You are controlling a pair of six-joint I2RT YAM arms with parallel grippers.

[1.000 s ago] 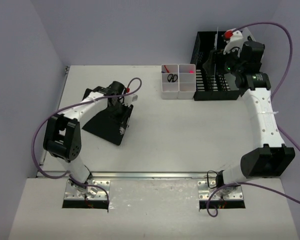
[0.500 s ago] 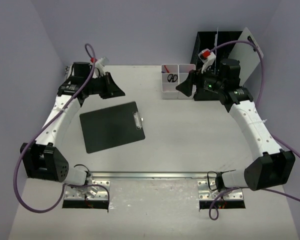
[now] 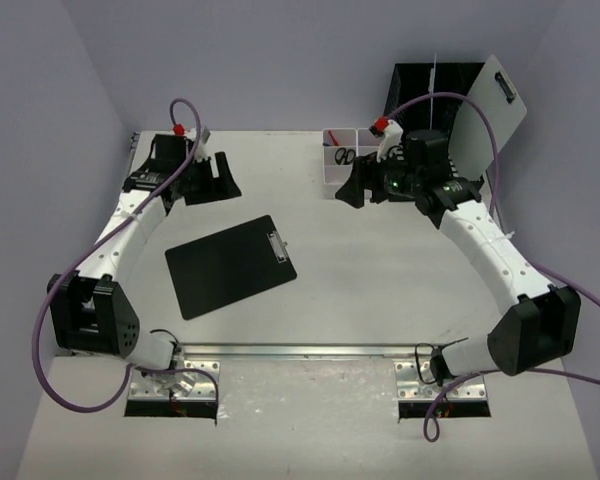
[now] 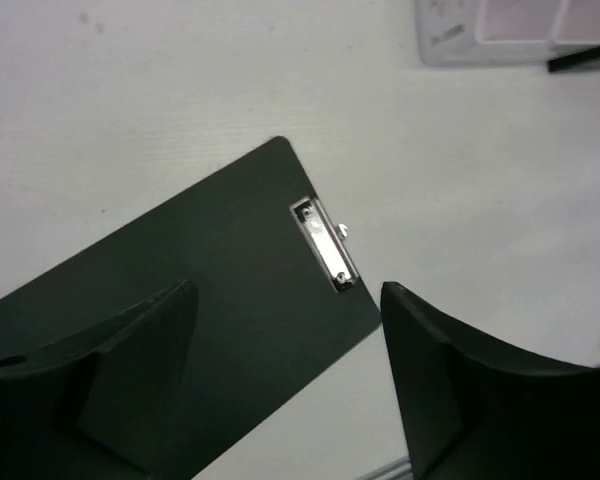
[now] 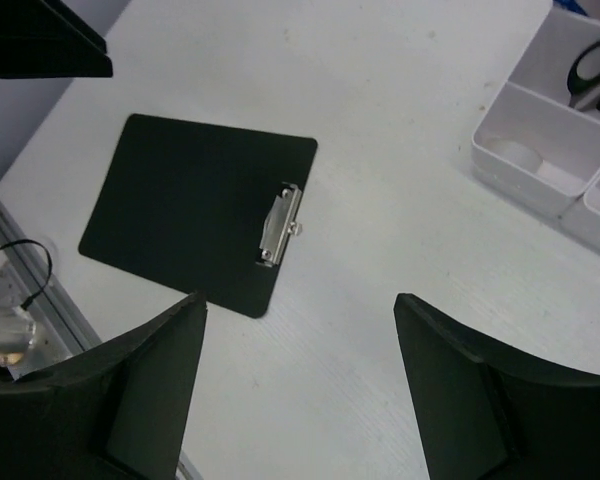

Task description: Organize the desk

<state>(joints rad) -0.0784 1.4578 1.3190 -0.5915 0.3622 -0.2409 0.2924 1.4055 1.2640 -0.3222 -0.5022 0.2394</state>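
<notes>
At the far left, the left gripper (image 3: 220, 185) hangs over the large off-white flat desk (image 3: 380, 290) with its fingers spread and nothing between them. Just near of it and slightly to the right, the flat black clipboard (image 3: 230, 265) lies face up on the left half of the desk. Its long axis runs left to right, with the right end tipped a little farther away, and its silver clip (image 3: 277, 245) is on that right end.

Farther right, the white plastic compartment bin (image 3: 355, 185) holds black-handled scissors (image 3: 346, 156). The right gripper (image 3: 348, 193) hovers beside the bin, also spread and carrying nothing. Behind it at the far right stands the black mesh file rack (image 3: 440, 80).

I'd judge the left arm much the nearer to the clipboard.
</notes>
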